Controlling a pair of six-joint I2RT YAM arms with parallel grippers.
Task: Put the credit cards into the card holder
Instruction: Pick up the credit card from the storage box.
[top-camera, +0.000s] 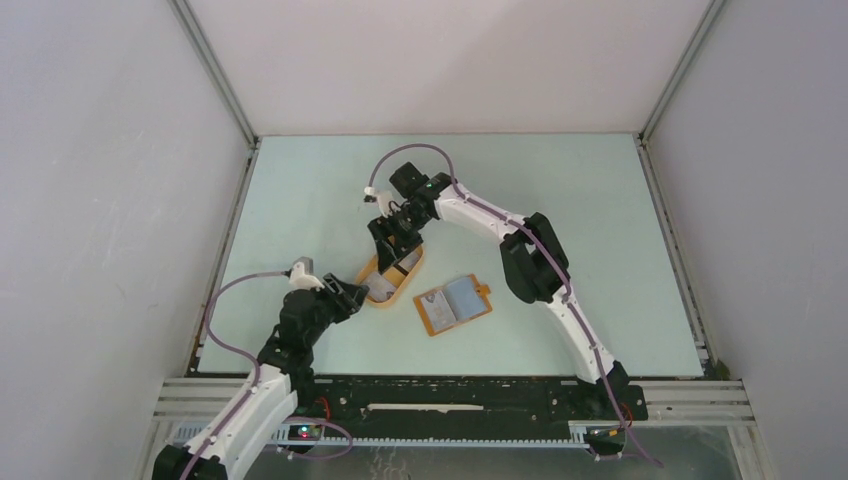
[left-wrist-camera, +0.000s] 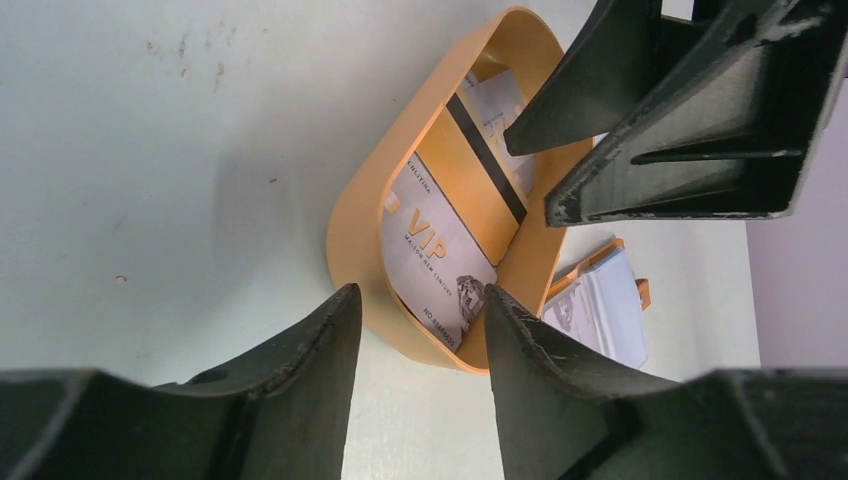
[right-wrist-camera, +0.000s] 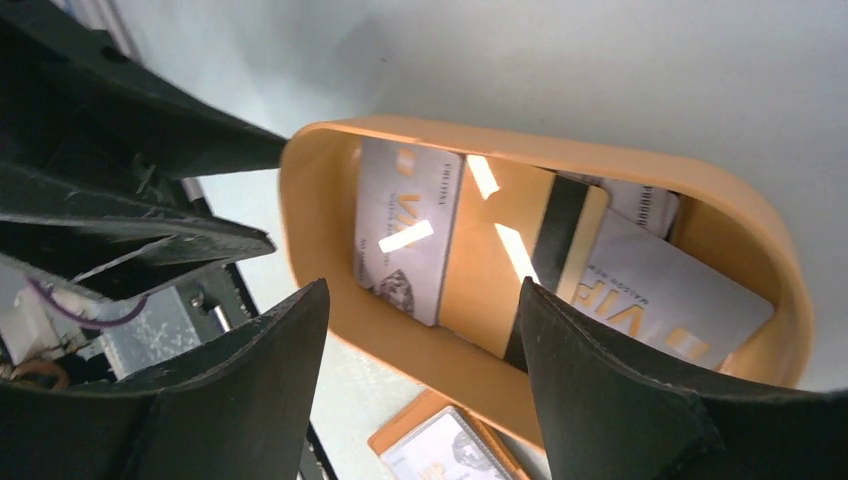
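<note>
Credit cards are seen lying flat inside the oval orange tray, partly overlapped on one another. Two pale ones are printed with "VIP", and one between them has a gold face with a black stripe. Nearest to the arm bases, the left gripper is found at the near end of this tray, with its jaws seen apart and nothing clamped in them. In the left wrist view the rounded near end of the tray and the lower edge of one pale card are framed between its two fingers. Whether these fingers touch the rim cannot be told. To the right of the left gripper, at about the same depth, the card holder is laid open on the pale green table, near the tray but apart from it, with its blue-grey inside turned up. A pale printed card is seen inside it. Farther away, the right gripper is placed over the far part of the tray and pointed down into it. Its jaws are also seen wide apart, and no card is gripped. In the right wrist view the cards are seen below and between its fingers, and the left gripper is seen just beyond the opposite end of the tray.
</note>
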